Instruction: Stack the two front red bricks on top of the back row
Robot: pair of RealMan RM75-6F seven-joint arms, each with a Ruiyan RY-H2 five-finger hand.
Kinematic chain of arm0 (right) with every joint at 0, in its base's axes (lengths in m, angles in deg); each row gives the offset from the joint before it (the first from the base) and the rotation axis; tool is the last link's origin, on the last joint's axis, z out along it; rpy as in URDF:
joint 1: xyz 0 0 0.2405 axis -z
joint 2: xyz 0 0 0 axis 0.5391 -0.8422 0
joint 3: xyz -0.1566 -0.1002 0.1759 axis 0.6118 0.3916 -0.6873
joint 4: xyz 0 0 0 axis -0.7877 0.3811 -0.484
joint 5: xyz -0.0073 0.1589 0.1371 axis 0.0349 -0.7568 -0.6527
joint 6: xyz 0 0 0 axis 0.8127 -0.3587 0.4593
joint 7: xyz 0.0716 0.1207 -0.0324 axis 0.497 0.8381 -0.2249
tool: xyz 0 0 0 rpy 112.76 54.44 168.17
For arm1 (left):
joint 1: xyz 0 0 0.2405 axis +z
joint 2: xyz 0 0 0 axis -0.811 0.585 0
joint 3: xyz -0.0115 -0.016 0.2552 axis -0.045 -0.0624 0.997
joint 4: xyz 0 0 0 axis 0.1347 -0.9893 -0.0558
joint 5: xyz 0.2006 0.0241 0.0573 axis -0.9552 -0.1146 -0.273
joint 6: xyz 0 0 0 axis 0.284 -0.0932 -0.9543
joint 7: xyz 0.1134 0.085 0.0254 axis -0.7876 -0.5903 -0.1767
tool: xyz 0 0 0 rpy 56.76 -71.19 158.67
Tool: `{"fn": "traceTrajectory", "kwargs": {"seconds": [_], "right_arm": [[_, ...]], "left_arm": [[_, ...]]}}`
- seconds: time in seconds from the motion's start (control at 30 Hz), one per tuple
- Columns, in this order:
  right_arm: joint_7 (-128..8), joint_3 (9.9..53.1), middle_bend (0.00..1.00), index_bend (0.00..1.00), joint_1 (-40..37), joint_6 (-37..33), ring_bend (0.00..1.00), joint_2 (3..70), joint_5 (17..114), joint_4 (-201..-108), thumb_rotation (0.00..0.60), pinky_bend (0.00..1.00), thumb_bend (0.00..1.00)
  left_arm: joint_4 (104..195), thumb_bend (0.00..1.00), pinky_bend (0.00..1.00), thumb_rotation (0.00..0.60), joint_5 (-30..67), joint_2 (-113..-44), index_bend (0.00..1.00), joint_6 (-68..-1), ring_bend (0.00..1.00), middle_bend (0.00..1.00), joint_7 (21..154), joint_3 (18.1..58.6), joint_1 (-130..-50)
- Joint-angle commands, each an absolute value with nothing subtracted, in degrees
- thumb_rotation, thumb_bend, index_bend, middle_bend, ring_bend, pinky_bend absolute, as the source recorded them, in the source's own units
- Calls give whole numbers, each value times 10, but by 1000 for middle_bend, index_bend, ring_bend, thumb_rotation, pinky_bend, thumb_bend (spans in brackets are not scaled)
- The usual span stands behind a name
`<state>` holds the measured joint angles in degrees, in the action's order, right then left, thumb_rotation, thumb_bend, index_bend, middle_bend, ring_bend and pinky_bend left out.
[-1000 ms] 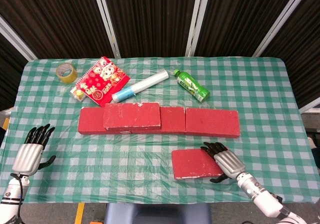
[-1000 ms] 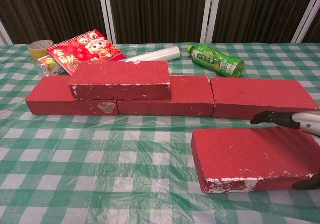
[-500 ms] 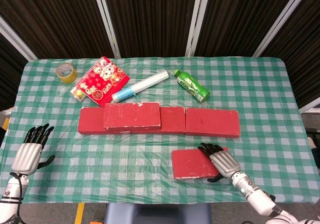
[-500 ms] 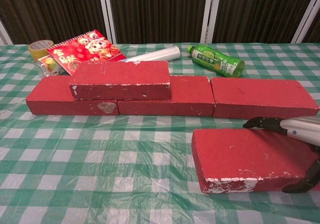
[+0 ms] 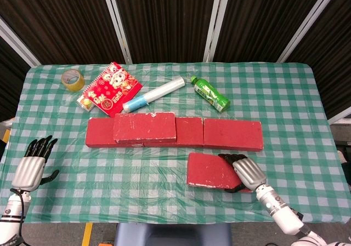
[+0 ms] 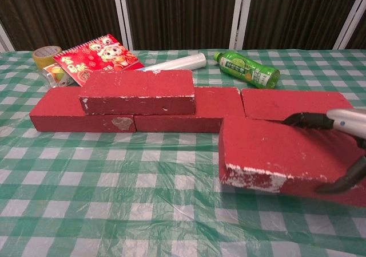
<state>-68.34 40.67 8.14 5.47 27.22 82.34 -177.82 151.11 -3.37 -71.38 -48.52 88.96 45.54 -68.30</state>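
Note:
The back row of red bricks (image 5: 189, 132) (image 6: 189, 111) spans the table's middle, and one red brick (image 5: 145, 127) (image 6: 137, 91) lies stacked on its left part. A single front red brick (image 5: 211, 171) (image 6: 274, 154) is lifted off the cloth, gripped at its right end by my right hand (image 5: 245, 172) (image 6: 337, 148), fingers on its back side and thumb on its front side. It hangs just in front of the row's right brick (image 5: 233, 133) (image 6: 297, 103). My left hand (image 5: 34, 166) hovers open at the table's front left edge, holding nothing.
Behind the row lie a green bottle (image 5: 210, 93) (image 6: 247, 68), a white plastic roll (image 5: 153, 94) (image 6: 174, 63), a red calendar (image 5: 112, 88) (image 6: 94, 54) and a yellow tape roll (image 5: 73, 80) (image 6: 46, 55). The green checked tablecloth (image 5: 137, 175) covers the table.
My right hand closed around the front brick's right end and raised it off the table, carrying it slightly toward the back row. The left hand barely shifted.

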Motion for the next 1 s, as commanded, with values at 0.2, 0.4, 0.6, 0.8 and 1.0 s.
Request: {"fn": "traceTrajectory", "kwargs": {"seconds": [0.2, 0.4, 0.6, 0.8, 1.0], "right_arm": [[-613, 315, 421, 558, 16, 70, 444, 192, 819, -1797, 600, 490, 133], [-545, 264, 423, 556, -67, 161, 444, 198, 789, -1698, 600, 490, 132], [-494, 269, 423, 555, -121, 235, 444, 227, 795, -1580, 600, 490, 133], [-437, 304, 423, 553, -139, 253, 444, 263, 843, -1497, 600, 489, 133], [-395, 332, 423, 550, -151, 257, 444, 289, 873, -1459, 600, 487, 133]], "left_arm": [[1513, 259, 15, 600, -24, -718, 0, -487, 0, 0, 859, 447, -678], [1508, 260, 15, 600, -10, -727, 0, -483, 0, 0, 832, 437, -678], [1499, 259, 15, 600, 5, -737, 0, -468, 0, 0, 814, 430, -681], [1490, 260, 15, 600, 14, -743, 0, -459, 0, 0, 808, 425, -683], [1486, 259, 15, 600, 14, -745, 0, -462, 0, 0, 809, 421, -682]]}}
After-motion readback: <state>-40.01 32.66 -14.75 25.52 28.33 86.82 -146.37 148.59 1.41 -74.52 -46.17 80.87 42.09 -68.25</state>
